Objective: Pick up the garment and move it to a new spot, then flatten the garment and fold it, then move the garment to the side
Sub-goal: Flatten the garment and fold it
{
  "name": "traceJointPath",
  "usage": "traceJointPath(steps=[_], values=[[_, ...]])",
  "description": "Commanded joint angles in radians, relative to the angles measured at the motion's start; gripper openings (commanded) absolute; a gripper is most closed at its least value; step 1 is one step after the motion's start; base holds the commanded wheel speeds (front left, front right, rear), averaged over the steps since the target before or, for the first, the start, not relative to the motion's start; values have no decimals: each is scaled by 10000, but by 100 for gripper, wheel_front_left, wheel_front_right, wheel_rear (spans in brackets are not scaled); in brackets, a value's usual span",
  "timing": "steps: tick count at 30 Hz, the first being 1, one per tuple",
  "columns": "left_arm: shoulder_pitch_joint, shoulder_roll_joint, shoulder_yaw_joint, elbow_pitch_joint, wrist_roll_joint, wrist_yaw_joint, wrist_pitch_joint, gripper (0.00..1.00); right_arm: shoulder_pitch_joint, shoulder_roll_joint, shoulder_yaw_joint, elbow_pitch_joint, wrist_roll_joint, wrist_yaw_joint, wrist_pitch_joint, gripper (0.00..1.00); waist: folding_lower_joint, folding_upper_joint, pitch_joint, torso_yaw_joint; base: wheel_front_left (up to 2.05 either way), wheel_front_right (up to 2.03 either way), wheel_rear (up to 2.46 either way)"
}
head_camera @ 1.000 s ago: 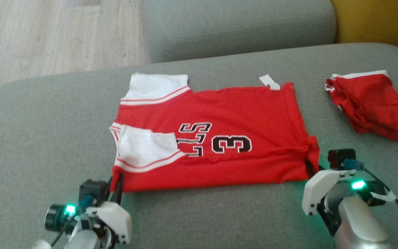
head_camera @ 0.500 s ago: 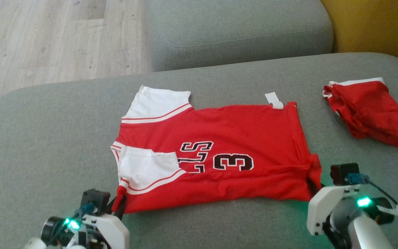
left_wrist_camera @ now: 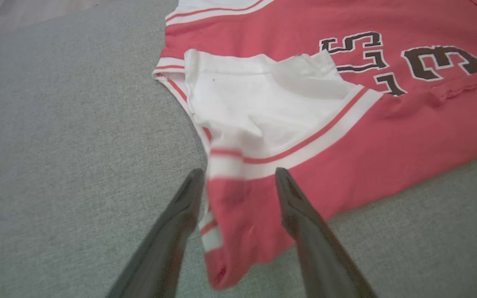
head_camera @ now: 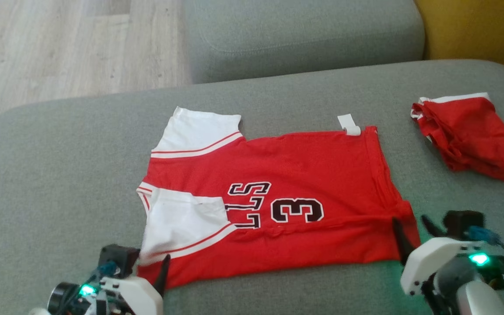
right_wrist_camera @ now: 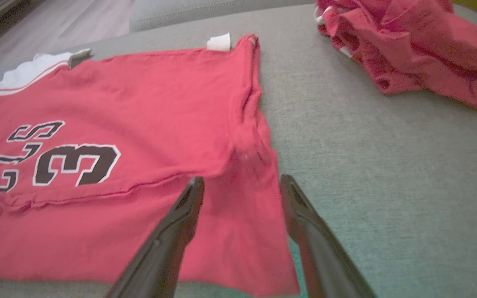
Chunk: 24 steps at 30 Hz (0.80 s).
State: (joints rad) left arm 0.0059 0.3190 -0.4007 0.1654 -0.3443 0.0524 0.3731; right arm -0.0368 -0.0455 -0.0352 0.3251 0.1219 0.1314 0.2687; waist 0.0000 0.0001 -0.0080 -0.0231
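Newly parted jaws — garment [head_camera: 295, 175] corner blurred

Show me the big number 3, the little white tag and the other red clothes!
number 3 [head_camera: 297, 210], head view, its middle stroke.
white tag [head_camera: 349, 124], head view, its middle.
other red clothes [head_camera: 470, 135], head view, the pile's middle.

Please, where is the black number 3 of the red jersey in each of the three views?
Head view: number 3, at the centre, slightly low.
Left wrist view: number 3, upper right.
Right wrist view: number 3, left of centre.
Shared landmark: the black letters beside it.
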Motion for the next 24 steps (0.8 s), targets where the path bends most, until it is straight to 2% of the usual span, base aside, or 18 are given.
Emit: traceJointPath(steps=[1, 3, 7, 9, 11, 14, 19, 24], values=[[-429, 152, 448, -312, 68, 120, -180, 100, -459, -55, 141, -389, 25, -7, -366, 100, 0, -1, 77, -20, 0, 0, 0], [-557, 77, 578, -403, 190, 331, -663, 100, -615, -52, 96, -407, 305, -7, -1149, 100, 0, -1, 187, -35, 0, 0, 0], [-1155, -191, 1265, -751, 792, 1208, -3327, 100, -890, -50, 419, -606, 627, -7, -3163, 100, 0, -1, 415, -55, 0, 0, 0], [-1375, -512, 1533, -865, 659, 1246, -4805, 100, -936, -49, 482, -585, 878, -7, -4056, 100, 0, -1, 505, -63, 0, 0, 0], [-1482, -642, 1636, -735, 653, 1191, -5753, 100, -975, -49, 631, -559, 872, -7, -4736, 100, 0, -1, 581, -91, 0, 0, 0], [-1582, -861, 1629, -386, 571, 963, -6183, 100, -1028, -48, 834, -617, 720, -7, -5171, 100, 0, -1, 741, -163, 0, 0, 0], [-1942, -1081, 1476, 355, 727, 688, -6321, 100, -1244, -48, 979, -933, 430, -7, -5296, 100, 0, -1, 1179, -354, 0, 0, 0], [-2966, -963, 1443, 867, 918, 317, -6341, 100, -1538, -48, 1003, -1566, 341, -7, -5302, 100, 0, -1, 1836, -529, 0, 0, 0]])
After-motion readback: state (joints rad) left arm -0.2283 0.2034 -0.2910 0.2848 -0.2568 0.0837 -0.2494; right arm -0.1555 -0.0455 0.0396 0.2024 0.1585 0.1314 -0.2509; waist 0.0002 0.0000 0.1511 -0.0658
